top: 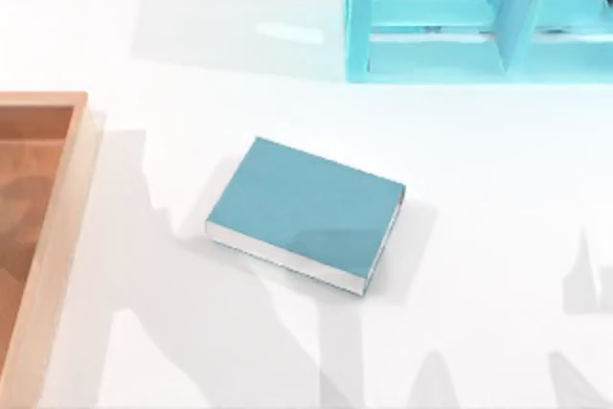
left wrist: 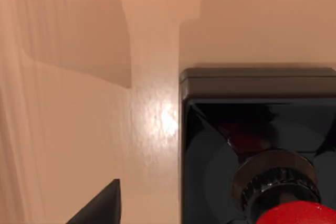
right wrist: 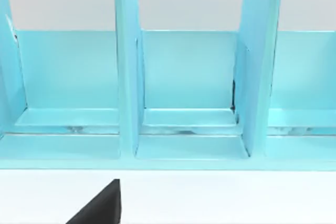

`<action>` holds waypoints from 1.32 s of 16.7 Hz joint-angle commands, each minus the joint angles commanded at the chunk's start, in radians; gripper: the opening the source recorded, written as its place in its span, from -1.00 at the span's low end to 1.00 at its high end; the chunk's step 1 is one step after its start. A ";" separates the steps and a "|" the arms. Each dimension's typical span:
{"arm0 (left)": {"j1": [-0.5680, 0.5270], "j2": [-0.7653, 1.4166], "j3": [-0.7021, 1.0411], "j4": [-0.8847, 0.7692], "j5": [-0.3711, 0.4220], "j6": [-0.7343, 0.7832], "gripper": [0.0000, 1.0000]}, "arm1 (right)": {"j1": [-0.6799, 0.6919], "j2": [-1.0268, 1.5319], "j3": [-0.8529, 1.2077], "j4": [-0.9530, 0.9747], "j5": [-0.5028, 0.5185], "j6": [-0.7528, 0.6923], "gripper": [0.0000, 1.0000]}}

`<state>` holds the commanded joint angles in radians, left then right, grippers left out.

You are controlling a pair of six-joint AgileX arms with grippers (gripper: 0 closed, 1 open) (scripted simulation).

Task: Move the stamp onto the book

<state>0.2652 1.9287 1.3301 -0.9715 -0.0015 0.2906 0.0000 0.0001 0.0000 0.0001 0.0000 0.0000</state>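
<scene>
Worktop (top: 498, 237): white, carrying everything.
Shelf unit (top: 479, 16): beyond the book.
Tray (top: 48, 227): wooden, left of the book.
Book (top: 306, 210): flat, stiff, mid-worktop.
Stamp (left wrist: 257, 145): on tray wood, well apart from the book; likely light, rigid, glossy knob (left wrist: 294, 214) slippery; grip the square base.
Left end effector: just beside the stamp; finger state cannot be told.
Right end effector: facing the shelf unit; likewise unclear.

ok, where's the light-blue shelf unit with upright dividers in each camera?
Top view: light-blue shelf unit at the far edge of the white table, right of centre.
Right wrist view: the shelf faces the camera, with upright dividers splitting it into compartments and the table in front.
Left wrist view: looks at a wood-coloured surface beside the black-block, red-knob stamp.
Shared landmark: the white table, in the top and right wrist views.
</scene>
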 joint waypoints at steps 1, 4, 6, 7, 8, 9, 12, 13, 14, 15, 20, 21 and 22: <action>0.000 0.000 0.000 0.000 0.000 0.000 1.00 | 0.000 0.000 0.000 0.000 0.000 0.000 1.00; 0.000 0.000 0.000 0.000 0.000 0.000 0.55 | 0.000 0.000 0.000 0.000 0.000 0.000 1.00; 0.000 0.000 0.000 0.000 0.000 0.000 0.25 | 0.000 0.000 0.000 0.000 0.000 0.000 1.00; 0.000 0.000 0.000 0.000 0.000 0.000 0.10 | 0.000 0.000 0.000 0.000 0.000 0.000 1.00; 0.000 0.000 0.000 0.000 0.000 0.000 -0.06 | 0.000 0.000 0.000 0.000 0.000 0.000 1.00; 0.000 0.000 0.000 0.000 0.000 0.000 -0.21 | 0.000 0.000 0.000 0.000 0.000 0.000 1.00; 0.000 0.000 0.000 0.000 0.000 0.000 -0.66 | 0.000 0.000 0.000 0.000 0.000 0.000 1.00; 0.000 0.000 0.000 0.000 0.000 0.000 -0.81 | 0.000 0.000 0.000 0.000 0.000 0.000 1.00; 0.000 0.000 0.000 0.000 0.000 0.000 -0.96 | 0.000 0.000 0.000 0.000 0.000 0.000 1.00; 0.000 0.000 0.000 0.000 0.000 0.000 -1.00 | 0.000 0.000 0.000 0.000 0.000 0.000 1.00; 0.000 0.000 0.000 0.000 0.000 0.000 -1.00 | 0.000 0.000 0.000 0.000 0.000 0.000 1.00; 0.000 0.000 0.000 0.000 0.000 0.000 -1.00 | 0.000 0.000 0.000 0.000 0.000 0.000 1.00; 0.000 0.000 0.000 0.000 0.000 0.000 -1.00 | 0.000 0.000 0.000 0.000 0.000 0.000 1.00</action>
<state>0.2652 1.9287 1.3301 -0.9715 -0.0015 0.2906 0.0000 0.0001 0.0000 0.0001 0.0000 0.0000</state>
